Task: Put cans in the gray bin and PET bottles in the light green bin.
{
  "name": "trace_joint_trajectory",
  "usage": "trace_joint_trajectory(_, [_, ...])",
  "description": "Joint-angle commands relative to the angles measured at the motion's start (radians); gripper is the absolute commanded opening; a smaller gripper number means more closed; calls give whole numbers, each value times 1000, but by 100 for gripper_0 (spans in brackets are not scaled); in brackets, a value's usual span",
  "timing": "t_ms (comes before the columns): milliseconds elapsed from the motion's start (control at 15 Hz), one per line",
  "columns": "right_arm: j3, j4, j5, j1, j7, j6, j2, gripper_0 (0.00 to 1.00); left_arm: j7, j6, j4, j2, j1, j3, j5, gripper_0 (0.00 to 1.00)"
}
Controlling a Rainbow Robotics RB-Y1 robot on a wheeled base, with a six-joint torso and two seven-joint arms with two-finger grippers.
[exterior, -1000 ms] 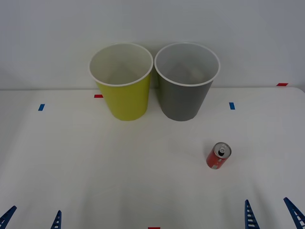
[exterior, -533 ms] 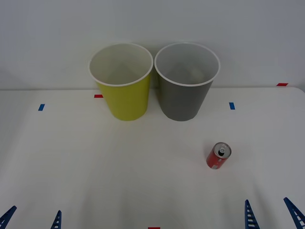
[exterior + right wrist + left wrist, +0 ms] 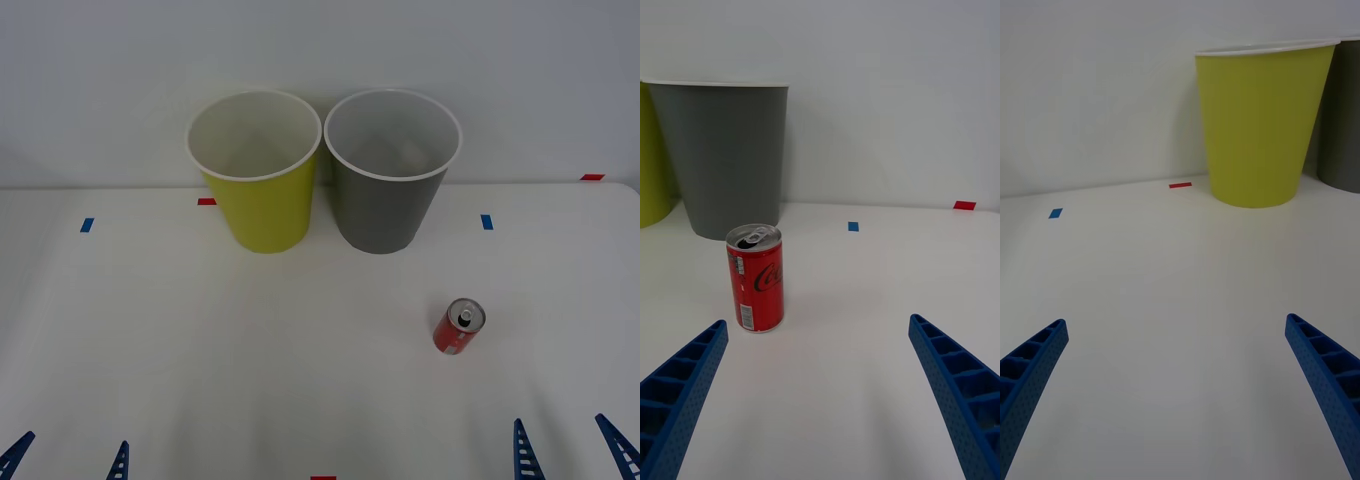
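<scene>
A small red can with a silver top stands upright on the white table, right of centre; the right wrist view shows the can close ahead. At the back stand the light green bin and, touching its right side, the gray bin; both look hollow with nothing showing inside. My right gripper is open at the table's near right edge, short of the can. Low at the near left edge, my left gripper is open and holds nothing. No PET bottles are in view.
Small blue tape marks and red tape marks lie flat on the table. A plain wall rises right behind the bins.
</scene>
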Motion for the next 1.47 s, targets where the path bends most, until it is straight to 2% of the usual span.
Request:
trace_joint_trajectory(67, [0, 0, 0, 0, 0, 0, 0, 82, 0, 0, 0, 0, 0, 0, 0, 100])
trace_joint_trajectory(667, [0, 0, 0, 0, 0, 0, 0, 82, 0, 0, 0, 0, 0, 0, 0, 100])
trace_joint_trajectory(800, [5, 58, 5, -15, 5, 34, 28, 82, 0, 0, 0, 0, 0, 0, 0, 100])
trace_joint_trajectory(1000, [9, 32, 15, -5, 8, 23, 31, 82, 0, 0, 0, 0, 0, 0, 0, 100])
trace_joint_trajectory(1067, [11, 32, 17, -6, 8, 2, 25, 83, 0, 0, 0, 0, 0, 0, 0, 100])
trace_joint_trajectory(1200, [20, 32, 18, -6, 3, -32, -3, 91, 0, 0, 0, 0, 0, 0, 0, 100])
trace_joint_trajectory(1333, [34, 32, 20, -9, -2, -49, -48, 91, 0, 0, 0, 0, 0, 0, 0, 100])
trace_joint_trajectory(1467, [44, 34, 21, -12, 5, -51, -60, 91, 0, 0, 0, 0, 0, 0, 0, 100])
